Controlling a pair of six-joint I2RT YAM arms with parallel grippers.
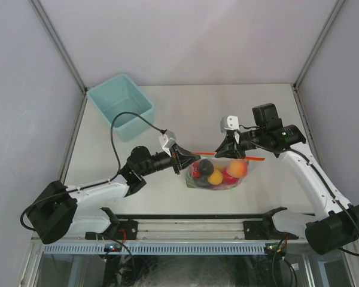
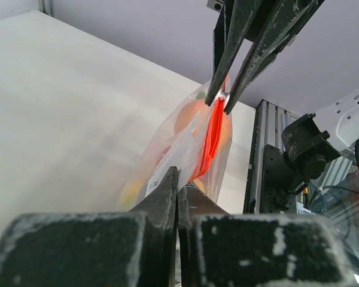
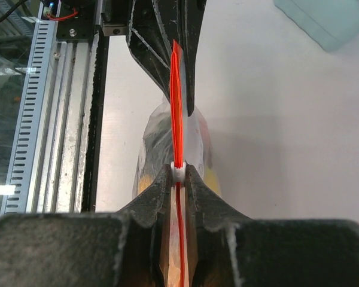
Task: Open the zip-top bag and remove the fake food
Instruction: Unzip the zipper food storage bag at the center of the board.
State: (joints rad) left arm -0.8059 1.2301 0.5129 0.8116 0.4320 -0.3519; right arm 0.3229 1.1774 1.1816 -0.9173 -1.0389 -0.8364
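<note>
Two pairs of jaws are on the same thing, so read them first. Your left gripper is pressed fully together on the left end of the orange-red zip strip. Your right gripper is clamped on the small white slider that rides the strip. It sits part-way along, and a length of strip runs on past its fingers to the right.

Between the two grips the strip is drawn straight and stands on edge, its long axis running left to right. From the wrist views you cannot tell whether that stretch is already parted.

Under the strip hangs the clear, crinkly plastic zip-top bag. It bulges toward the near side, and its bottom seems to rest on the white table. The plastic fake food is all inside it: yellow, orange, red and dark pieces. None is out yet.

The coming move turns on that axis. The slider probably has to travel along the strip, not across it, so let the right arm do the travelling while the left anchors the end.

Bare table lies past the strip's right end. The metal rail runs along its near side. The light teal rectangular plastic bin sits beyond the strip's left end on the far side, well apart.
</note>
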